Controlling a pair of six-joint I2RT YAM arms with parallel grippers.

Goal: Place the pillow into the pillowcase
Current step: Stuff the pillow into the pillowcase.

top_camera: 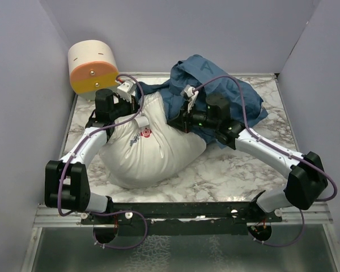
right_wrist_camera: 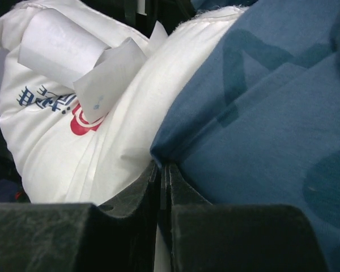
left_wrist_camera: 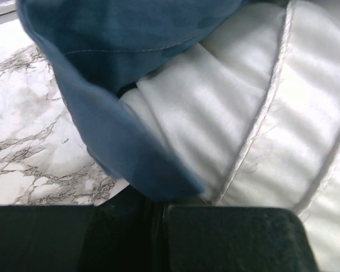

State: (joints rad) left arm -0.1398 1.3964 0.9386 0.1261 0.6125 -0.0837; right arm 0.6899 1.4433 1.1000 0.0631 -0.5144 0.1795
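Left jaws clamped on pillowcase [left_wrist_camera: 102, 73] hem beside pillow [left_wrist_camera: 283, 141]; right jaws pinch pillowcase edge against pillow.

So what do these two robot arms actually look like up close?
The left arm and right arm are white tubular segments joined by chunky black joints, each trailed by a purple cable. The left pincer and right pincer have flat matte-black fingers.

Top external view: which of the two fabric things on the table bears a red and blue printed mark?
The pillow, the plump white one; the dark blue pillowcase shows only faint letters.
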